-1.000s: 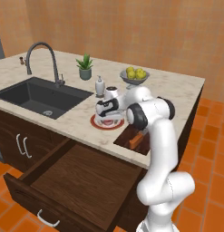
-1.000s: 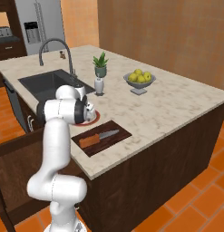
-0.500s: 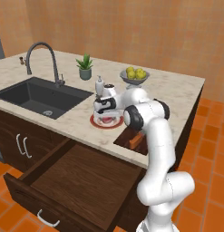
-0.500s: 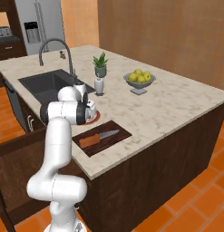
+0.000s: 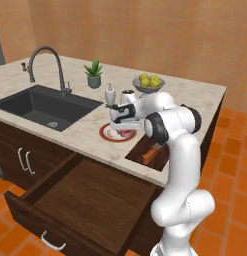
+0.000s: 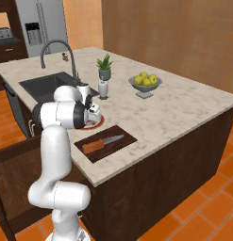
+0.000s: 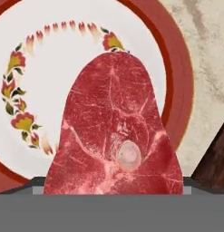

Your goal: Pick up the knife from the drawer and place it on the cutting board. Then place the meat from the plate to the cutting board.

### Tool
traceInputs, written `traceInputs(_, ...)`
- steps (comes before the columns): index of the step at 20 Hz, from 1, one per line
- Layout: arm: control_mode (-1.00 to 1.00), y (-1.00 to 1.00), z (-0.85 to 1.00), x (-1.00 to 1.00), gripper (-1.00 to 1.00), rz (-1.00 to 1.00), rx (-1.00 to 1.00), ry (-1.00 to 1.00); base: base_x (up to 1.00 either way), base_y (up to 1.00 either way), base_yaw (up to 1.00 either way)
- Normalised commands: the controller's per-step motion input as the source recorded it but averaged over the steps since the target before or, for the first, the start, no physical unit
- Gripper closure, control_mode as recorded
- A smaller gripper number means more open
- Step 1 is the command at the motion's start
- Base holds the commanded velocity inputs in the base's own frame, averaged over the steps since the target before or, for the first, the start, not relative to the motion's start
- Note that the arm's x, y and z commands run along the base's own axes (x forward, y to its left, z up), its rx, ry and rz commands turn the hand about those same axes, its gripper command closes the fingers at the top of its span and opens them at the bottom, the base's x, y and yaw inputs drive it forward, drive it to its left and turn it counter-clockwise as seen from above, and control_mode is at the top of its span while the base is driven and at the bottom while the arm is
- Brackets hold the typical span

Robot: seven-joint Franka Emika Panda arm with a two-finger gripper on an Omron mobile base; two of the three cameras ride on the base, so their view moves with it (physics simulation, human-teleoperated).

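The red-pink meat (image 7: pixel 114 136) is held in my gripper just above the white plate (image 7: pixel 50 90) with its red-brown rim, and looms large right in front of the hand camera. My gripper (image 5: pixel 123 123) hangs low over the plate (image 5: pixel 106 135), pointing down. Two dark fingertips (image 7: pixel 37 182) just peek out on either side of the meat, and their grip is hidden. The knife (image 6: pixel 101 143), orange-brown handle to the left, rests on the dark cutting board (image 6: pixel 113 134) beside the plate. Below the counter the drawer (image 5: pixel 90 200) stands pulled out.
A white bottle (image 5: pixel 110 95) and a potted plant (image 5: pixel 94 74) stand just behind the plate. A grey bowl of yellow fruit (image 5: pixel 148 83) sits further back. The black sink (image 5: pixel 40 106) with its tall faucet (image 5: pixel 45 60) lies to the left. The drawer juts into the floor space.
The hand has shifted slightly over the plate and risen with the meat. Knife, board and drawer have not moved.
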Motion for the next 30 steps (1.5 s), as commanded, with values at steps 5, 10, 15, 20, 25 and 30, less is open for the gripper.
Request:
traceInputs(5,-1.00,-0.45,-0.03,-0.25,1.00,-0.37,0.03,0.00,0.00,0.00,0.00)
traceInputs(10,-1.00,-0.12,-0.23,-0.21,1.00,-0.39,0.00,0.00,0.00,0.00,0.00)
traceInputs(15,-1.00,-0.12,-0.16,-0.37,1.00,-0.28,0.00,-0.02,0.00,0.00,0.00)
traceInputs(20,-1.00,-0.14,-0.09,0.00,1.00,-0.15,0.00,0.00,0.00,0.00,0.00)
traceInputs(25,-1.00,-0.33,-0.07,-0.03,1.00,-0.10,0.00,0.00,0.00,0.00,0.00)
traceInputs(30,-1.00,-0.21,0.00,-0.11,-1.00,-0.08,0.00,0.00,0.00,0.00,0.00)
